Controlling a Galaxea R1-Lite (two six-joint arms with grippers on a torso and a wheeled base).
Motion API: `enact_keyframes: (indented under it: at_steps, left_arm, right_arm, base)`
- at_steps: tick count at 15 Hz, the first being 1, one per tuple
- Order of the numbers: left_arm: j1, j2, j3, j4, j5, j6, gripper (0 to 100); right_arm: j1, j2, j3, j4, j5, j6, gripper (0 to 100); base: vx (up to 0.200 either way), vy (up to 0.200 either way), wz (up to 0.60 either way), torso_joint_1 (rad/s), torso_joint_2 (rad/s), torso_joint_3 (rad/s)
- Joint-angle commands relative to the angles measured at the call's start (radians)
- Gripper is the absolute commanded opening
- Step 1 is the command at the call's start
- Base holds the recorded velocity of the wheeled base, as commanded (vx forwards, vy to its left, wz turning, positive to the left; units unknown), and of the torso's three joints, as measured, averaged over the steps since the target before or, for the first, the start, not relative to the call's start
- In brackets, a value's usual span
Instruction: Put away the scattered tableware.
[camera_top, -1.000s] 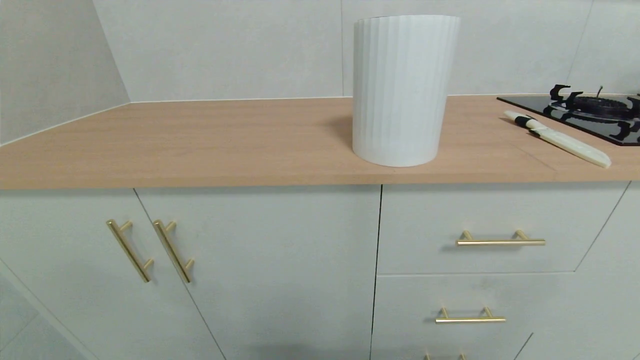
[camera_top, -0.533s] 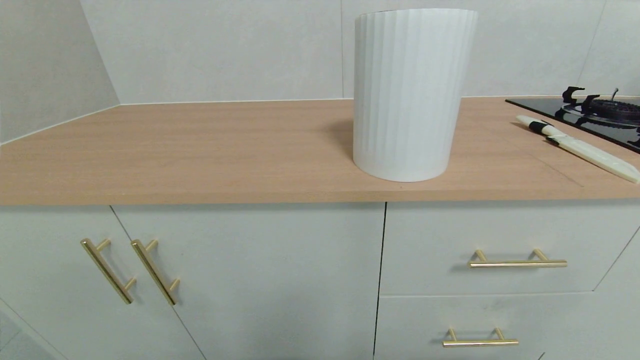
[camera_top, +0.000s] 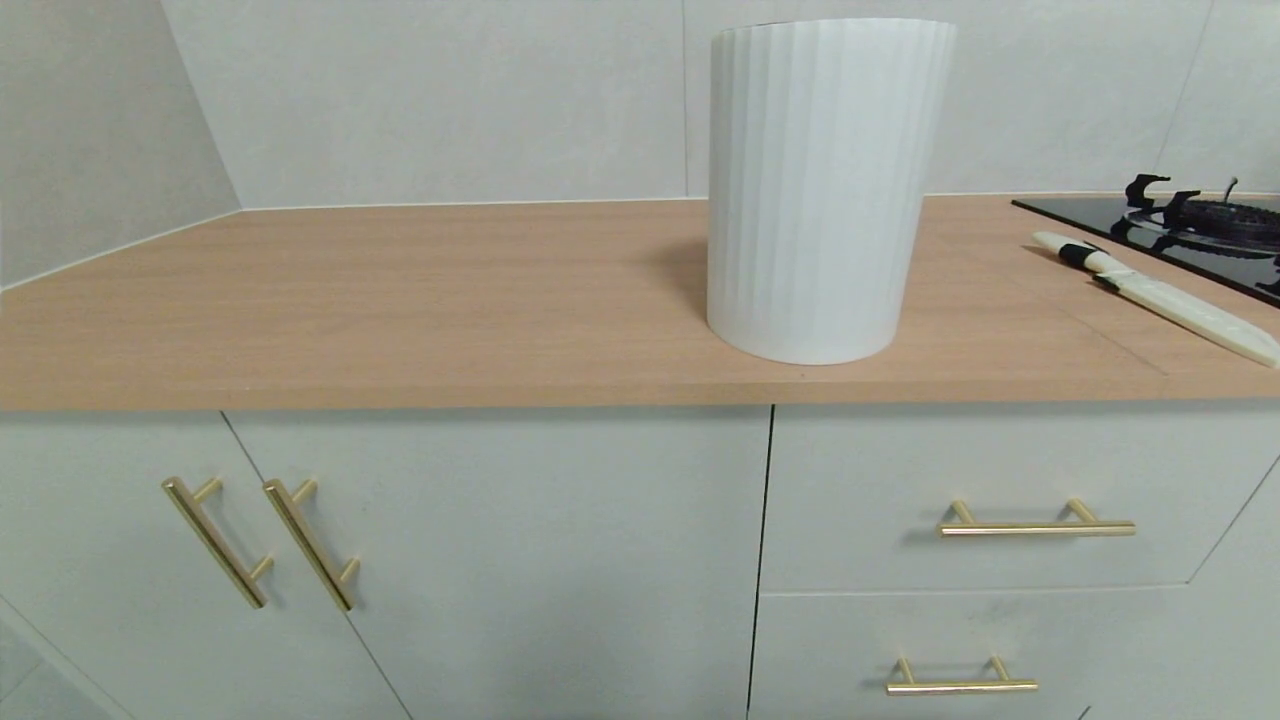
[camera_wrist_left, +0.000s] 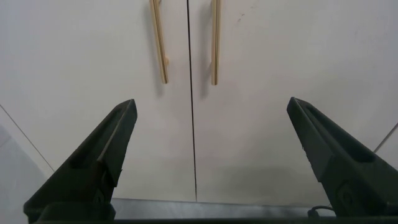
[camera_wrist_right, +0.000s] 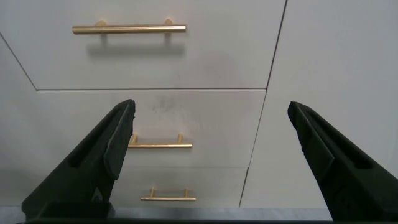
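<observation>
Grippers first: my left gripper (camera_wrist_left: 211, 106) has its jaws spread wide and faces the pale cabinet doors (camera_wrist_left: 261, 124). My right gripper (camera_wrist_right: 211, 106) is spread the same, facing the pale drawer fronts (camera_wrist_right: 155, 68). Both sit below the light wooden countertop (camera_top: 400, 300). The cream-white knife with a black band (camera_top: 1150, 295) lies flat up there, far right, just beside the black glass hob (camera_top: 1090, 213). Its long axis runs diagonally, back-left to front-right. Right arm looks nearer. The tall white ribbed cylindrical holder (camera_top: 815, 190) stands to its left with bare counter between.

The container (camera_top: 815, 190) is showing plain white with fine vertical ribbing. The counter (camera_top: 400, 300) is showing warm tan wood grain. The knife (camera_top: 1155, 295) is showing cream with a black band. The cabinet fronts (camera_top: 520, 560) are showing pale grey, their handles (camera_top: 1036, 526) gold, and the hob (camera_top: 1080, 210) glossy black.
</observation>
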Motion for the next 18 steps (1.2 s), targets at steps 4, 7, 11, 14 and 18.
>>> enact_keyframes:
  at_steps: [4, 7, 11, 14, 18]
  left_arm:
    - [0.0, 0.002, 0.0, 0.0, 0.0, 0.0, 100]
    - [0.0, 0.002, 0.0, 0.0, 0.0, -0.002, 100]
    - [0.0, 0.002, 0.0, 0.0, 0.0, -0.002, 100]
    - [0.0, 0.002, 0.0, 0.0, 0.0, -0.002, 100]
    - [0.0, 0.002, 0.0, 0.0, 0.0, -0.002, 100]
  right_arm:
    - [-0.002, 0.001, 0.0, 0.0, 0.001, 0.0, 100]
    - [-0.002, 0.001, 0.0, 0.0, 0.0, 0.0, 100]
    - [0.0, 0.001, 0.0, 0.0, 0.0, 0.0, 100]
    - [-0.002, 0.001, 0.0, 0.0, 0.0, 0.0, 100]
    - [0.0, 0.001, 0.0, 0.0, 0.001, 0.0, 100]
  base:
    - [0.0, -0.2, 0.0, 0.002, 0.0, -0.004]
    - [0.0, -0.133, 0.0, 0.002, 0.0, -0.002]
    - [0.0, 0.0, 0.0, 0.0, 0.0, 0.0]
    - [0.0, 0.0, 0.0, 0.0, 0.0, 0.0]
    - [0.0, 0.0, 0.0, 0.0, 0.0, 0.0]
